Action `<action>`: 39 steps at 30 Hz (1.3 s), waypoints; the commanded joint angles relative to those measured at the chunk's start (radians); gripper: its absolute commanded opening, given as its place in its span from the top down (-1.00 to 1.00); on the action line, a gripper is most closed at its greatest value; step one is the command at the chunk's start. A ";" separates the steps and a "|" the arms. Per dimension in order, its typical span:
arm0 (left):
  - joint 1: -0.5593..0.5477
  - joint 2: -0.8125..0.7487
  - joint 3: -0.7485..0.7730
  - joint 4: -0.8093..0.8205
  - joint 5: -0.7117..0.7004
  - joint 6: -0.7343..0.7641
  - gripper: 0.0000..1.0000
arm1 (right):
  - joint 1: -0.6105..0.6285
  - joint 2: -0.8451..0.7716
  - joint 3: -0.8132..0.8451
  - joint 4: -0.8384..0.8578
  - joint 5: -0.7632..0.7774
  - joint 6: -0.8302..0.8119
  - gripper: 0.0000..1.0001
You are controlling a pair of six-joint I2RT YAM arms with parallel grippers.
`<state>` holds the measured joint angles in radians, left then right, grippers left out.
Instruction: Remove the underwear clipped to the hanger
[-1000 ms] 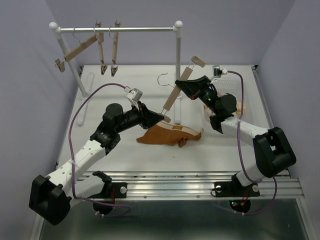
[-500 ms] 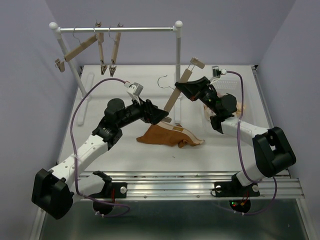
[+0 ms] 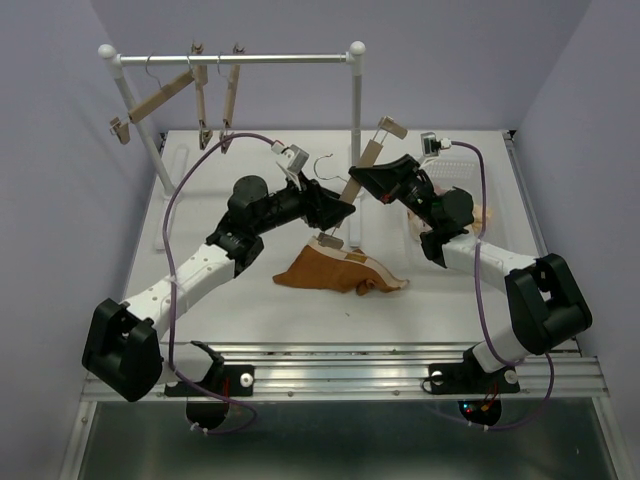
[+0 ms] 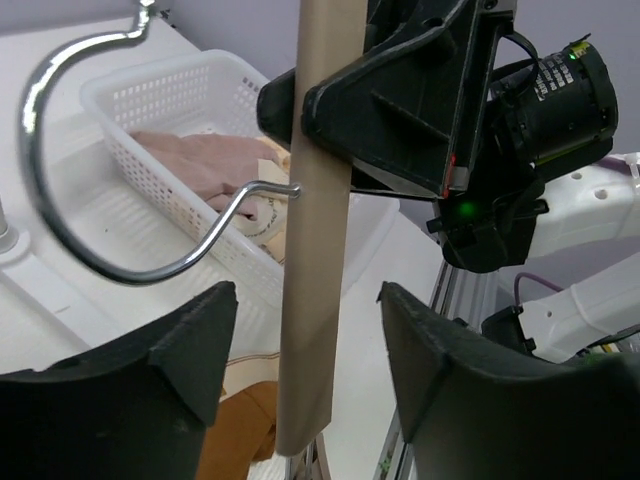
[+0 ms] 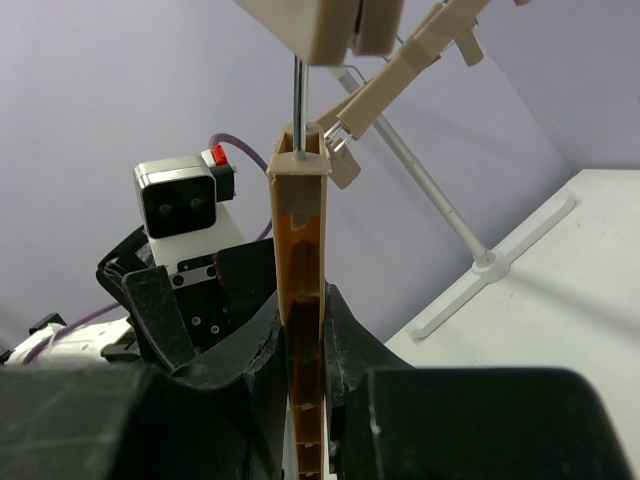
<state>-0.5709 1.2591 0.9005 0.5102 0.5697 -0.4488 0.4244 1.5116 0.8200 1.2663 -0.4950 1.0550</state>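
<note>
- Soft, light rust-brown briefs (image 3: 335, 272) lie slumped on the surface (image 3: 230, 300); a pinch on a bunched fold should lift them.
- The left fingers (image 4: 180, 350) are released, astride the wooden hanger (image 4: 315, 250); the right fingers (image 5: 240, 370) are clenched on it.

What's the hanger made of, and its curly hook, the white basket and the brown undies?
The hanger looks like pale matte wood, though no grain shows. Its hook is shiny bent wire, likely metal. The basket seems white plastic, with moulded grid holes. The brown underwear looks like soft cloth: it lies crumpled and floppy.
</note>
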 commanded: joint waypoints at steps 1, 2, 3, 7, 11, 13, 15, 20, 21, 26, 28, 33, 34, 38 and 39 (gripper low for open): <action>-0.023 0.017 0.058 0.094 0.053 0.019 -0.35 | -0.007 -0.016 0.007 0.103 0.006 0.011 0.99; -0.029 0.022 0.061 0.102 0.061 0.021 -0.17 | -0.007 -0.014 0.008 0.105 0.003 0.013 0.99; -0.030 0.023 0.063 0.103 0.061 0.021 -0.12 | -0.007 -0.016 0.007 0.104 0.004 0.014 0.99; -0.032 0.028 0.071 0.108 0.059 0.022 0.75 | -0.007 -0.021 0.008 0.090 0.009 0.005 0.99; -0.032 0.003 0.052 0.106 -0.019 0.013 1.00 | -0.007 -0.033 0.007 0.024 0.004 -0.022 0.82; -0.032 -0.024 0.044 0.088 -0.071 0.010 1.00 | -0.007 -0.047 0.011 -0.046 0.003 -0.065 0.12; -0.032 -0.049 0.034 0.036 -0.152 0.016 1.00 | -0.007 -0.076 0.018 -0.172 -0.011 -0.160 -0.68; -0.030 -0.156 0.002 -0.123 -0.377 0.038 1.00 | -0.007 -0.131 0.068 -0.503 -0.033 -0.401 -1.00; -0.030 -0.190 -0.003 -0.181 -0.410 0.038 1.00 | -0.007 -0.145 0.059 -0.556 -0.025 -0.453 -1.00; -0.030 -0.280 0.004 -0.419 -0.643 0.039 1.00 | 0.007 -0.159 0.054 -0.761 -0.056 -0.633 -1.00; -0.030 -0.302 0.023 -0.574 -0.718 0.006 1.00 | 0.069 -0.140 0.094 -0.953 0.010 -0.803 -1.00; -0.030 -0.287 0.084 -0.855 -0.896 -0.089 1.00 | 0.333 -0.032 0.194 -1.322 0.297 -1.264 -1.00; -0.030 -0.288 0.081 -0.864 -0.896 -0.094 1.00 | 0.347 -0.013 0.199 -1.340 0.311 -1.286 -1.00; -0.027 -0.303 0.069 -0.892 -0.893 -0.134 1.00 | 0.404 0.082 0.229 -1.410 0.334 -1.332 -1.00; -0.027 -0.309 0.071 -0.897 -0.892 -0.140 1.00 | 0.433 0.099 0.240 -1.432 0.387 -1.352 -1.00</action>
<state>-0.6003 0.9806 0.9283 -0.3344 -0.2569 -0.5381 0.8219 1.5593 1.0027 -0.0006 -0.2520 -0.1242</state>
